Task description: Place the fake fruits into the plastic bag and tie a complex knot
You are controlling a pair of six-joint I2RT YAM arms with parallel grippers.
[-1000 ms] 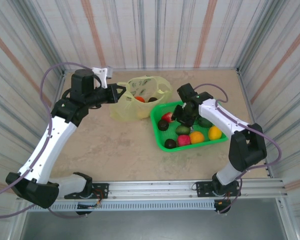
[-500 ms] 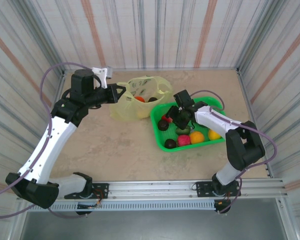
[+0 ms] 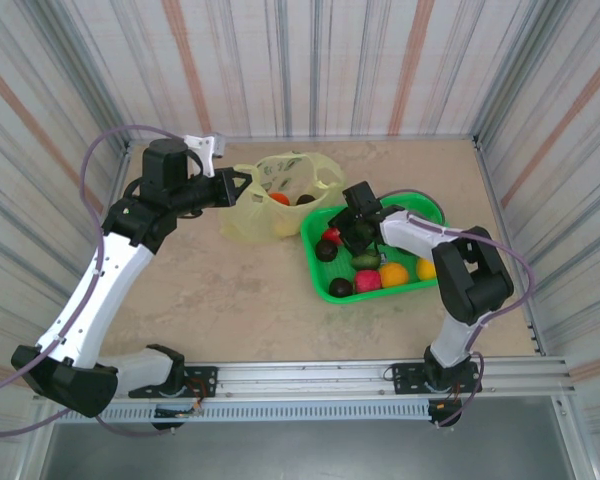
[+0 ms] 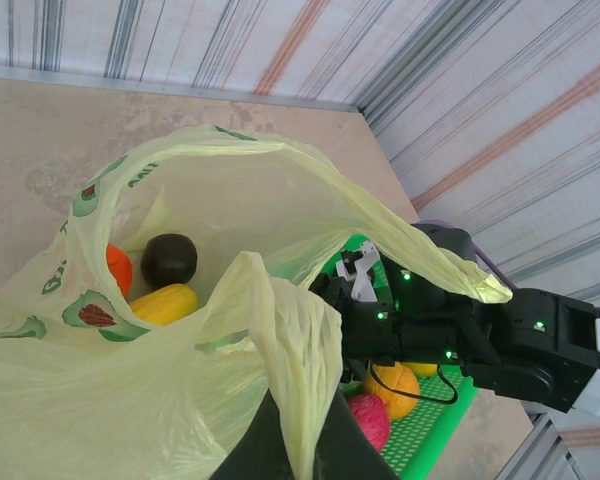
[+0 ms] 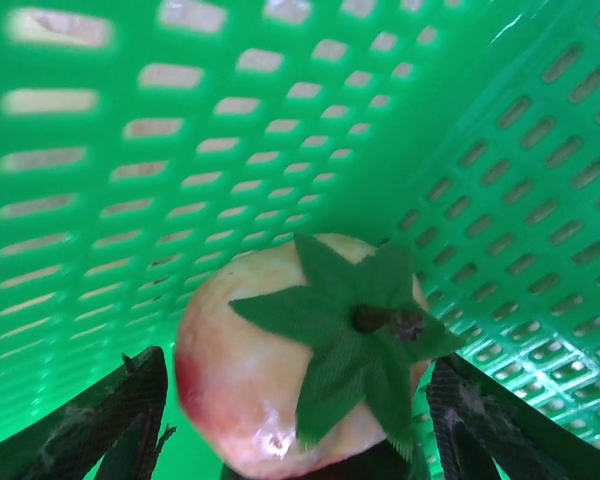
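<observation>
The right gripper is wide open around a pale red strawberry with green leaves. The left gripper pinches the plastic bag.

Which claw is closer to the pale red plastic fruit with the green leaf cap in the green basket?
Right. The right claw straddles the pale red leaf-capped plastic fruit, open; the left claw is off pinching the translucent yellow-green plastic bag.

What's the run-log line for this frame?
left gripper: shut on plastic bag rim | right gripper: open, astride leaf-capped fruit in green basket | bagged fruits visible: three | knot: not tied
</observation>
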